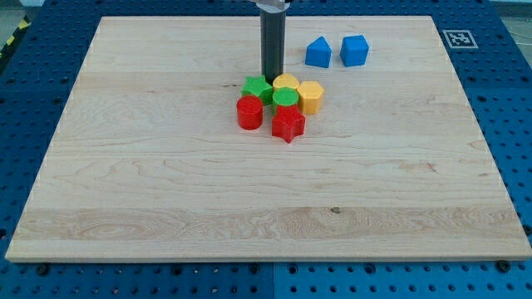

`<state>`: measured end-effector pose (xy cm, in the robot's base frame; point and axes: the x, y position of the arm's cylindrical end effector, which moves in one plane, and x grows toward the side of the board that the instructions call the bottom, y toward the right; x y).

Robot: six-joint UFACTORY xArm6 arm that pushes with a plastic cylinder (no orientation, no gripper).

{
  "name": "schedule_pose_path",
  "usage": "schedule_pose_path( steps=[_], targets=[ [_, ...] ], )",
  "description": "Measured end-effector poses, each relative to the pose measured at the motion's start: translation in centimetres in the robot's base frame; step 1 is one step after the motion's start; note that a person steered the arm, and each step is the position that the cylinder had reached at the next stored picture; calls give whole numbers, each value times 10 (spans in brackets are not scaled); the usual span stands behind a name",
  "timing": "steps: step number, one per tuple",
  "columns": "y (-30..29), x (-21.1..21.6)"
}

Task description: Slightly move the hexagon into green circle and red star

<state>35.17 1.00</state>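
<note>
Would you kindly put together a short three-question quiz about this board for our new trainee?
1. True or false: the yellow hexagon touches the green circle.
2. How many blue blocks sit at the view's top right?
3. My tip stands nearest which block: A) red star, B) green star, C) red cylinder?

Key: 1 true. 2 two: and. 3 B.
</note>
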Motion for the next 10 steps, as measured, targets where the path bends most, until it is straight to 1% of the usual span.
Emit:
schedule_pose_path(
  steps=[1,3,4,7,10],
  targets=[
    [8,-4],
    [65,-6],
    [75,-3],
    [75,29],
    [75,33]
  ],
)
